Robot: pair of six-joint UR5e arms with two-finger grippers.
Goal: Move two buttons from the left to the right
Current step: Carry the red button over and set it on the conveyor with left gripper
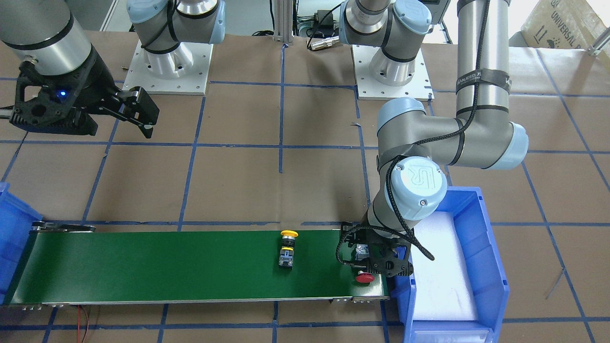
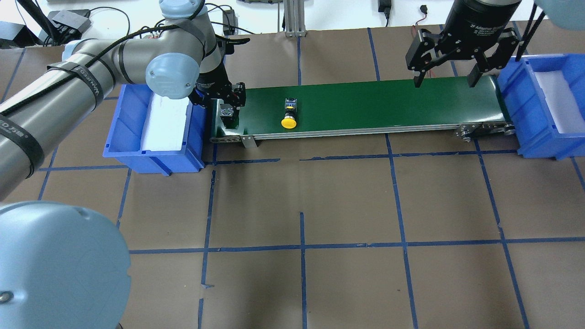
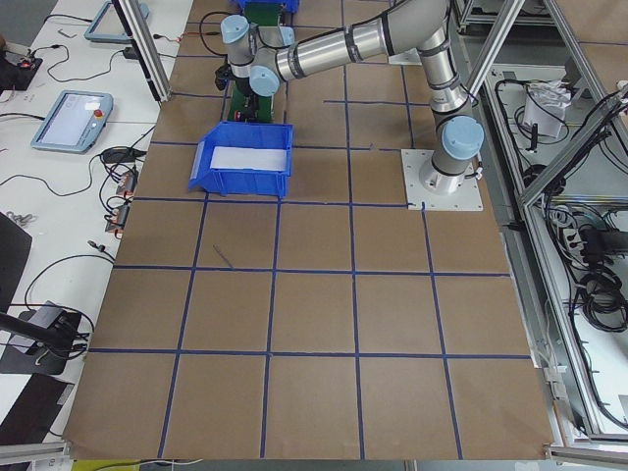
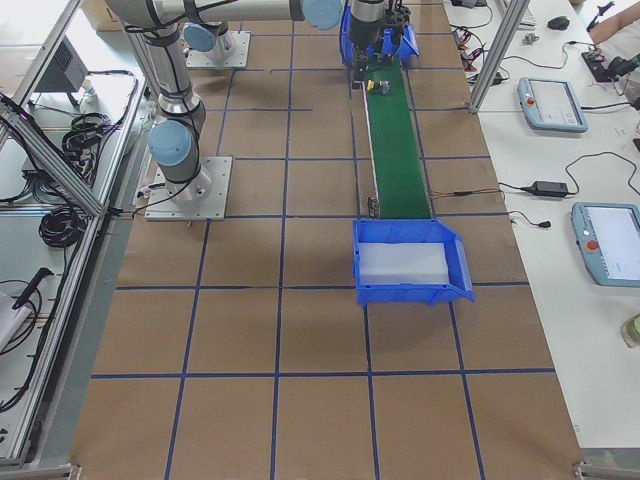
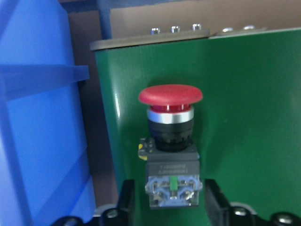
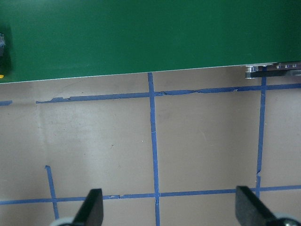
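The red button (image 5: pixel 170 141) lies on its side at the left end of the green conveyor belt (image 2: pixel 388 103), cap toward the belt's edge; it also shows in the front view (image 1: pixel 365 277). My left gripper (image 5: pixel 169 197) is down over it, one finger on each side of its contact block with a small gap, open. The yellow button (image 2: pixel 289 114) lies on the belt a little to the right, also in the front view (image 1: pixel 287 250). My right gripper (image 2: pixel 444 82) hangs open and empty above the brown table paper beside the belt.
A blue bin with white foam (image 2: pixel 137 132) stands at the belt's left end, right beside my left gripper. A second blue bin (image 2: pixel 516 96) stands at the belt's right end. Brown table paper with blue tape lines (image 6: pixel 153 141) surrounds the belt.
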